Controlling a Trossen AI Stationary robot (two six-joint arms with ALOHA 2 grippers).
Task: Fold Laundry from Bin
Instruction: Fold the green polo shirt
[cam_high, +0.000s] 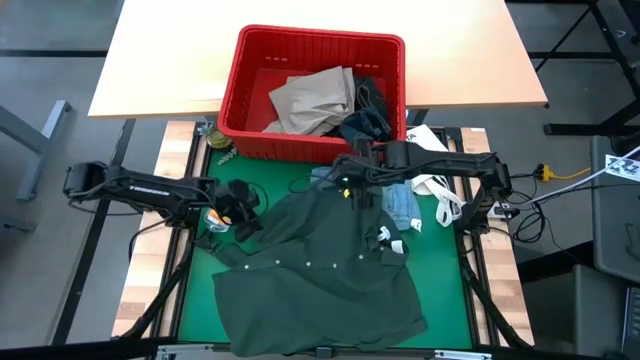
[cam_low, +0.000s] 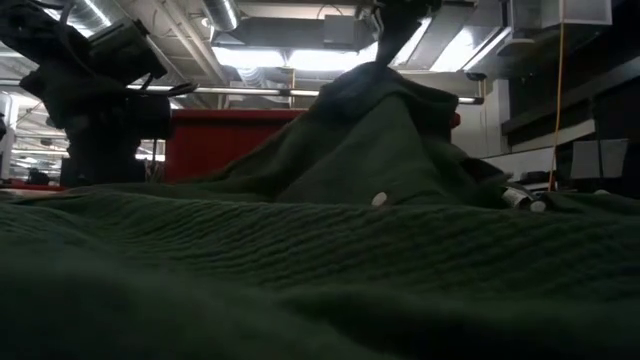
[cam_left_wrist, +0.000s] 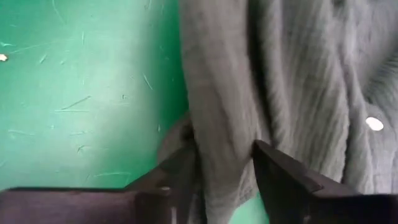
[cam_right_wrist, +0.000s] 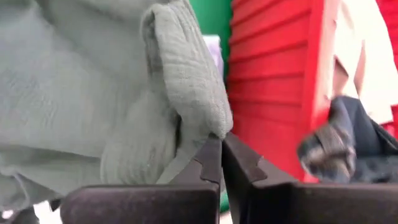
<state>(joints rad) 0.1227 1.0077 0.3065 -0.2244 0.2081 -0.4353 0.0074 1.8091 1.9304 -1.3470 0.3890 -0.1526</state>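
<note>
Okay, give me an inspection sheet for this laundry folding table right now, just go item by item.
Surface: green mat, mostly covered.
Job's things: dark green shirt spread on the mat; red bin behind it holds tan trousers and dark denim.
Clutter: white packet and light blue cloth beside the shirt.
Grippers: left tool straddles a shirt fold; right tool shut on the shirt, lifting it into a peak.
Cables: yellow cable at right.
Surroundings: tan tabletop beyond the bin.
</note>
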